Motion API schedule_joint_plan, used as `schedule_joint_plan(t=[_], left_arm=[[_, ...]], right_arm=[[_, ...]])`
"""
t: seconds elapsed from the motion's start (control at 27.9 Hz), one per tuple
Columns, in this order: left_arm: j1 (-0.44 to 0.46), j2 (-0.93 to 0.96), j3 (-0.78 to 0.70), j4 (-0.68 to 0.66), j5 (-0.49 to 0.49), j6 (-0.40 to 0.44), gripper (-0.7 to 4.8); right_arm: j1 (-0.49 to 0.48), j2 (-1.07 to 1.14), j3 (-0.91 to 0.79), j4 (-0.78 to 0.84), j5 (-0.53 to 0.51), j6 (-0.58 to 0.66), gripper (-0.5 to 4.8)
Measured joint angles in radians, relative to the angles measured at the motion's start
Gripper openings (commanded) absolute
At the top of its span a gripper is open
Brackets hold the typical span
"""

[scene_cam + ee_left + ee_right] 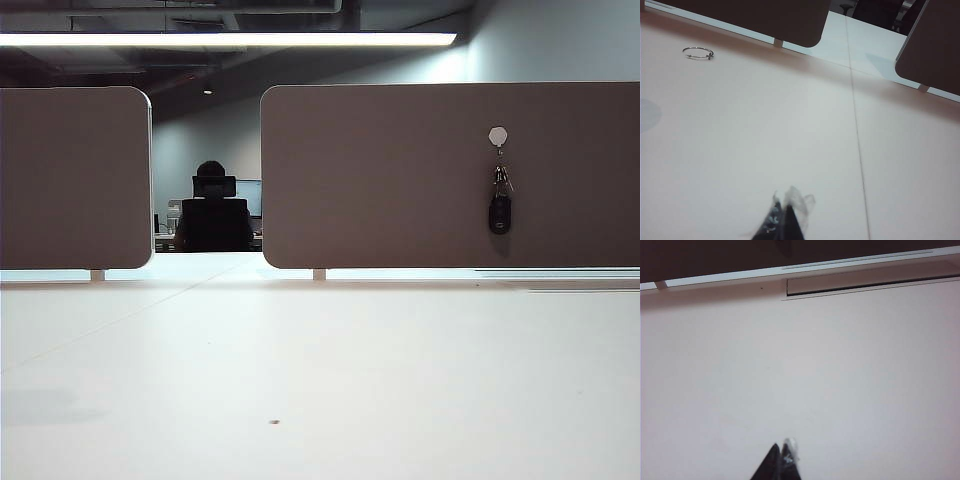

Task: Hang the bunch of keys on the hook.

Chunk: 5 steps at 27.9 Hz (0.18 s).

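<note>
Exterior view first: we see the bunch of keys [500, 203] hanging from the hook [498, 137], a small white pad high on the right partition panel [400, 180]. The keys dangle just under the pad, with the black oval fob lowest, flat against the panel and clear of the white table [320, 380] below. A second panel [75, 180] stands to the left, and through the gap between the 2 panels we make out a seated person [212, 205] from behind in a dark office chair. Neither arm shows in this view.

From the left wrist view, we see the left gripper [782, 222] low over bare table, its 2 dark fingertips pressed together to a point with nothing between them. A thin metal ring [698, 53] lies on the table well apart from it, near the foot of a panel.

From the right wrist view, we see the right gripper [780, 462] likewise closed to a point and empty, over plain table, with the base of the right panel and a long slot in the tabletop [870, 284] far ahead.
</note>
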Motion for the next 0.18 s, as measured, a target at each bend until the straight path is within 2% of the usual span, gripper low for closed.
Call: schedule_joint_plan(t=[0.18], left_arm=[[0.000, 0.000, 0.000, 0.000, 0.000, 0.000, -0.05]], right_arm=[[0.000, 0.000, 0.000, 0.000, 0.000, 0.000, -0.05]])
